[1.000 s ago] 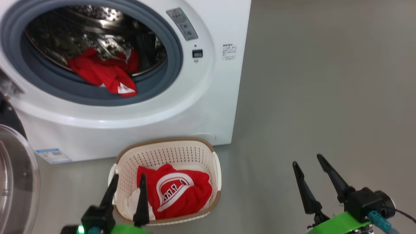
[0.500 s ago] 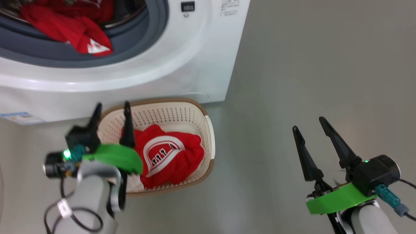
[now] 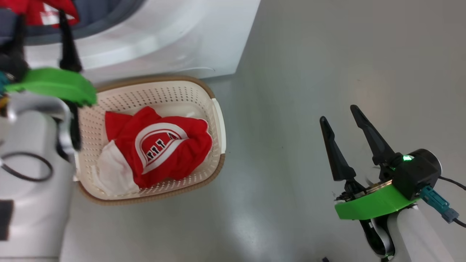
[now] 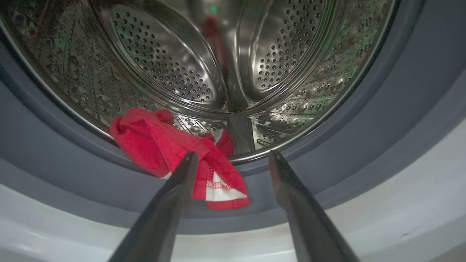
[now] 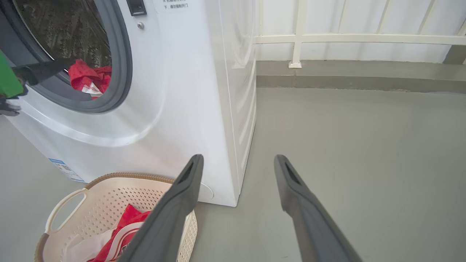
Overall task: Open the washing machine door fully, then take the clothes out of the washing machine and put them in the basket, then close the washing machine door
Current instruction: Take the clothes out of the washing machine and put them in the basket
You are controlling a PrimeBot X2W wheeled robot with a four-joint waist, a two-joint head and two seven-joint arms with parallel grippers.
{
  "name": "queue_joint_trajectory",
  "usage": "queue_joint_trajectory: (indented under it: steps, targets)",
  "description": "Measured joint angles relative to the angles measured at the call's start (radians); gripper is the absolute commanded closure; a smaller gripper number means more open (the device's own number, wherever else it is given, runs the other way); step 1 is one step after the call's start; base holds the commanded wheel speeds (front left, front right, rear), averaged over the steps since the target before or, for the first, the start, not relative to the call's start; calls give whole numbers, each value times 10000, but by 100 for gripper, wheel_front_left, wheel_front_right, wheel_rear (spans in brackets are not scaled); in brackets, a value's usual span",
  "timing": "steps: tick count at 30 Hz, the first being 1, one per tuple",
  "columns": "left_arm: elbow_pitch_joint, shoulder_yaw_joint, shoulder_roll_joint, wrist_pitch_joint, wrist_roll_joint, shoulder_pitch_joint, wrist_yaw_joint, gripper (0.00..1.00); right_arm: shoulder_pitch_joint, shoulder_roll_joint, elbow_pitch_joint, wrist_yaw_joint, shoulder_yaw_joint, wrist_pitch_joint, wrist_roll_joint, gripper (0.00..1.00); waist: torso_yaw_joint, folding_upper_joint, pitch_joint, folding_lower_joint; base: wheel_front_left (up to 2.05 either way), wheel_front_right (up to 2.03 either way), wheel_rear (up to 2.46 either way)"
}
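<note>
I note my left gripper (image 4: 233, 154) spread wide and empty at the washing machine (image 3: 164, 32) mouth, near a red garment (image 4: 153, 145) draped over the grey ring (image 4: 54, 163). To its right, the basket (image 3: 217, 120) holds red-and-white clothes (image 3: 164, 149). Far right, the right gripper (image 3: 338, 112) is wide and empty above the floor (image 3: 309, 54).

In the left wrist view the drum (image 4: 233, 54) gapes wide across the top; a red garment (image 4: 153, 142) drapes its lower-left lip.
</note>
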State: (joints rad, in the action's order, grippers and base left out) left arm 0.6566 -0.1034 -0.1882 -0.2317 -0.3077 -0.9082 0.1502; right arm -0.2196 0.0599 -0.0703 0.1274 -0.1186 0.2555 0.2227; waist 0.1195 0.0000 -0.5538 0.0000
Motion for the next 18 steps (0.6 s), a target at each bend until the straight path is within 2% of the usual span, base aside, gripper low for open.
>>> queue_joint_trajectory:
  steps: [11,18]
  targets:
    - [1358,272,-1200,537,6,-2134,-113,0,-566,-40,-157,0,-491,0,236,0,662,0,-713,-1,0,0,0]
    - [2263,278,-1618,1313,15,-2797,-184,0,-743,-54,-242,0,-646,0,244,0,941,0,-896,0,0,0,0]
